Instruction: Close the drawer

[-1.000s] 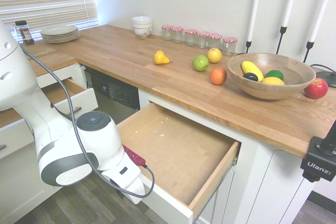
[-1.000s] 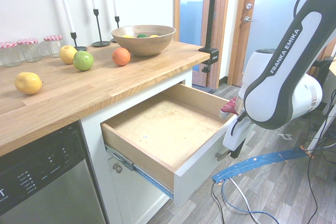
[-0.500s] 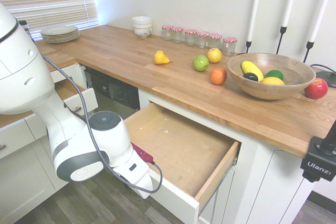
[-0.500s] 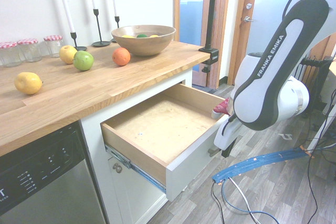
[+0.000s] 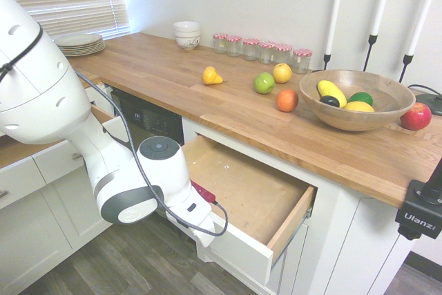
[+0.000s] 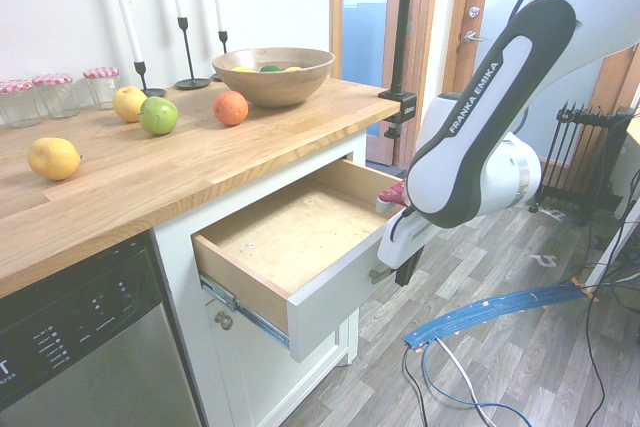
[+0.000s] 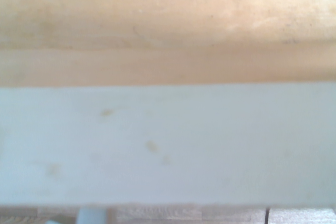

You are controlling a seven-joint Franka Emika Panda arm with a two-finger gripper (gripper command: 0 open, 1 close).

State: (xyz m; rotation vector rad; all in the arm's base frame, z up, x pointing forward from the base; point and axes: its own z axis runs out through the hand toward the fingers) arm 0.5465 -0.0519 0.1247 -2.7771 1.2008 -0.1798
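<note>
Beneath the wooden countertop (image 5: 242, 129), where the cabinet front runs, the drawer (image 6: 330, 292) stands partly out, white face outward, plywood bottom exposed. Metal slide visible along its side in the second exterior view. Arm reaches over from the room side; gripper (image 6: 405, 269) is at the drawer's front panel, near the bar handle (image 6: 380, 275), fingers shut. Whether anything is pinched between them, cannot tell. Wrist view, blurred: top edge of the white front, pale wood behind it, a strip of floor beyond.

On the counter, a wooden bowl (image 5: 357, 121) holds a banana (image 5: 331, 92) and other fruit. Near it, an orange (image 5: 287, 100), a green apple (image 5: 264, 83) and a yellow fruit (image 5: 282, 72); a yellow pear (image 5: 210, 76) lies farther off. Red apple (image 5: 416, 117) beside the bowl. Lidded jars (image 5: 251, 50) in a row near the wall.
</note>
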